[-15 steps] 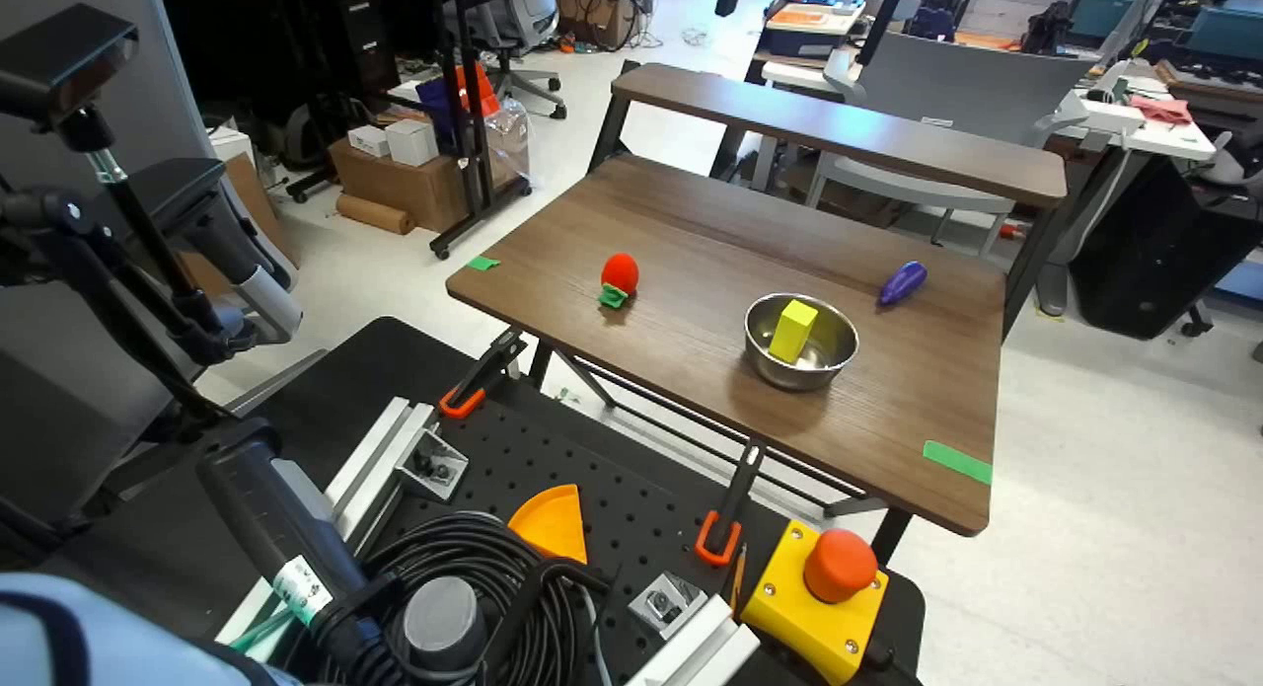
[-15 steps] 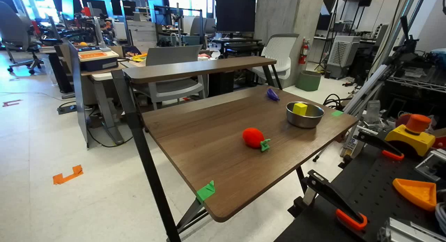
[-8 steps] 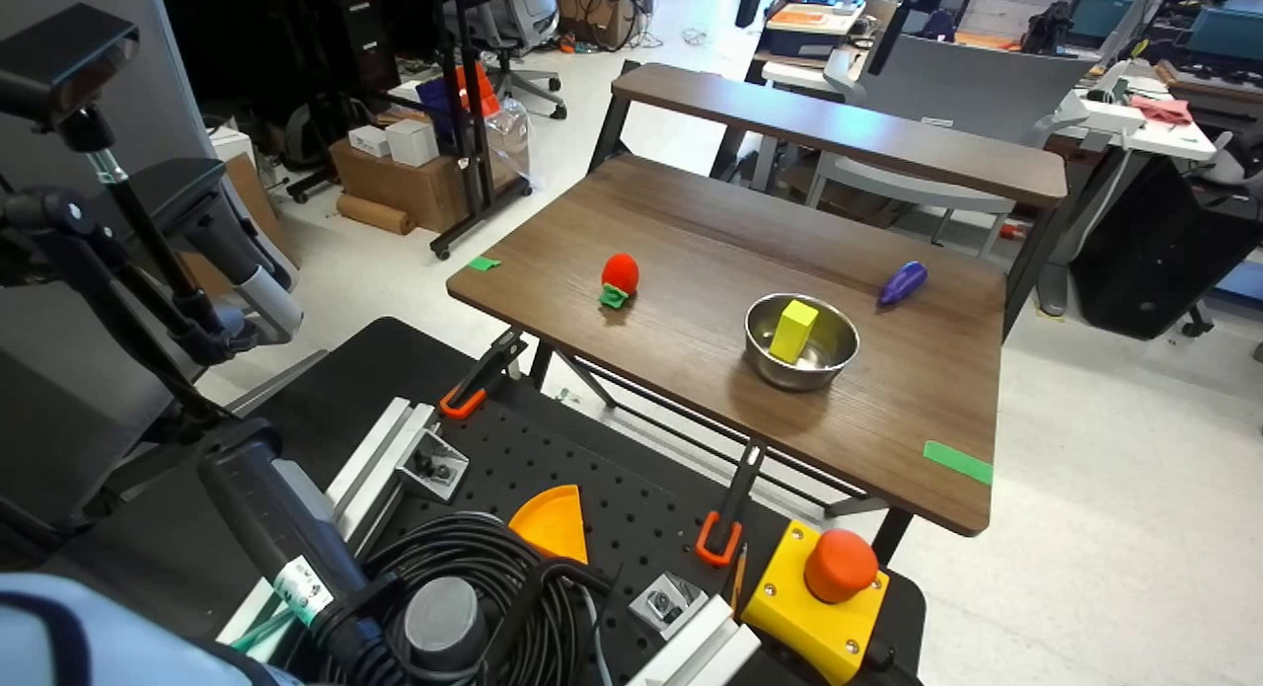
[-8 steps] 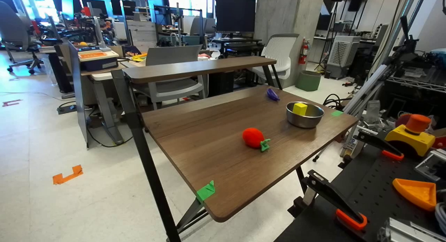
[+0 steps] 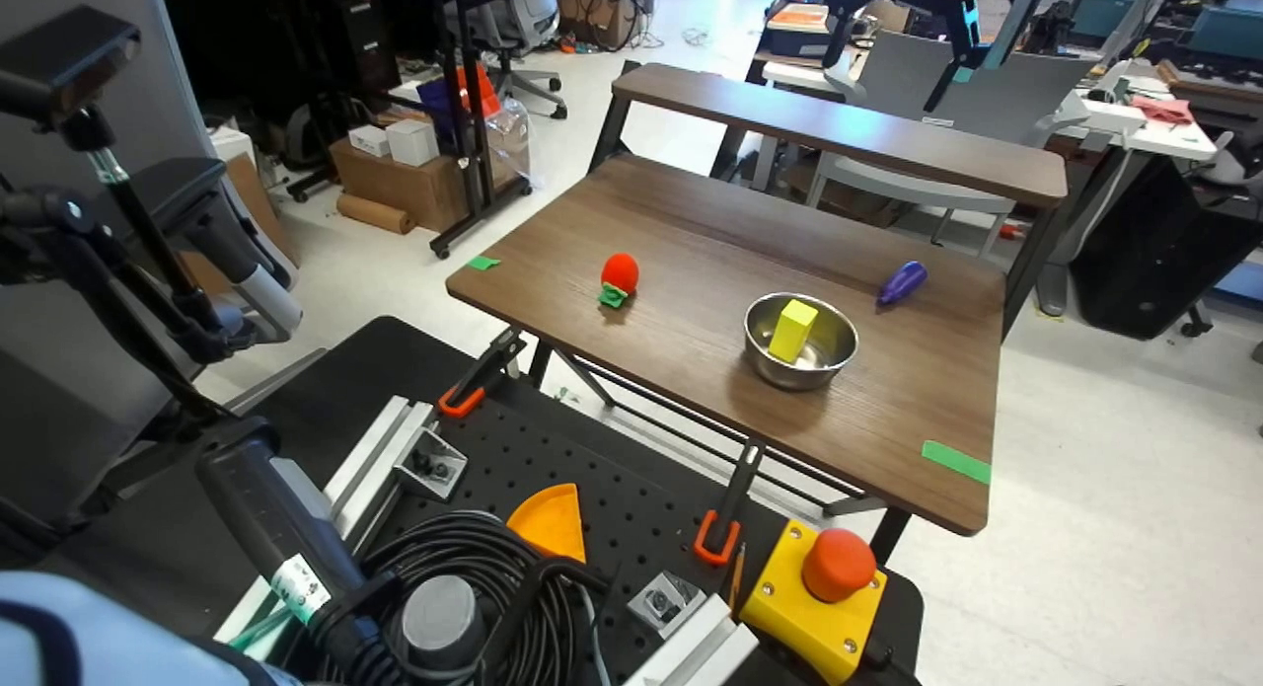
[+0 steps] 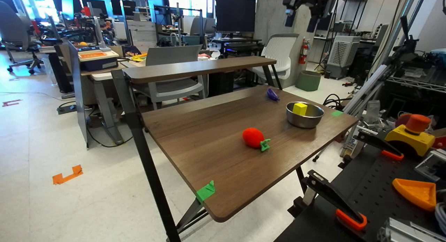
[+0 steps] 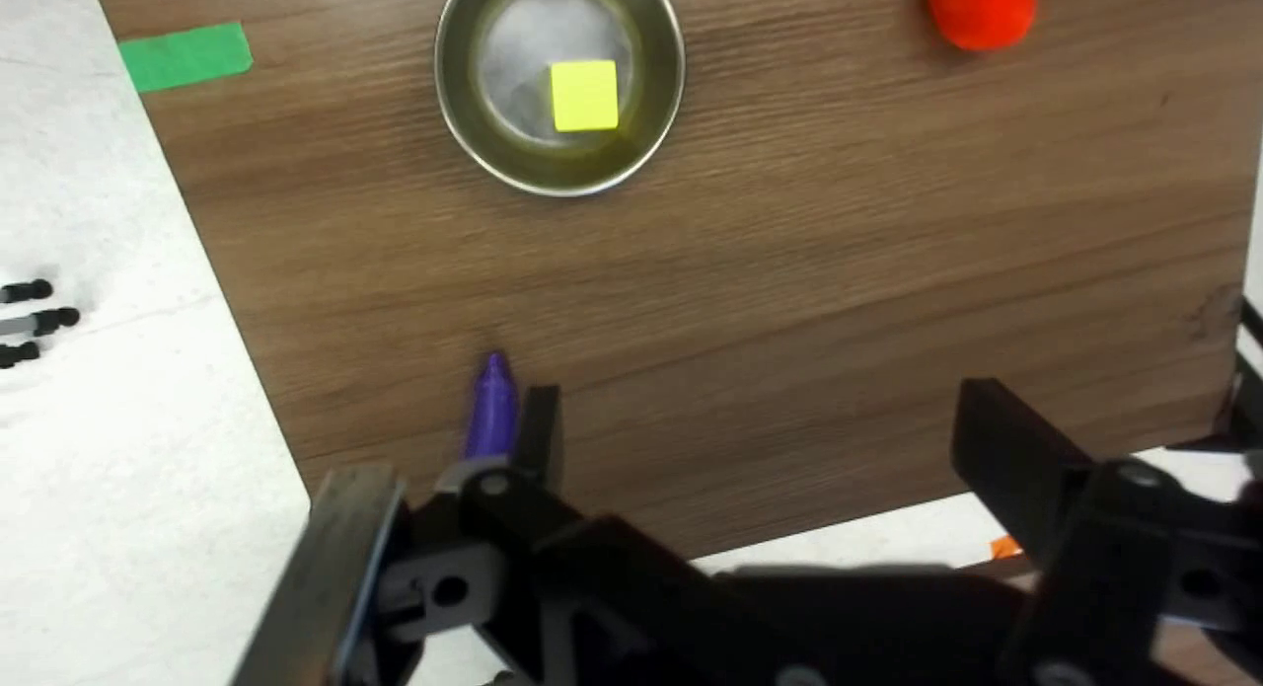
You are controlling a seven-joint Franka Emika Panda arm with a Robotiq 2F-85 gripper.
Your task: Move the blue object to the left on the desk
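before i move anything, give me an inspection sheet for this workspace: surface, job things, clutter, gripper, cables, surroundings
Surface: brown desk, green tape near two corners.
Job's things: purple toy, probably the "blue object", lying on the desk, apart from the metal bowl.
Clutter: yellow block inside the metal bowl; red toy on the desk.
Gripper: open, higher than the desk, holding nothing.
Cables: black cable coiled on the black bench.
Surroundings: gray chair behind the desk; red button on a yellow box on the black bench.
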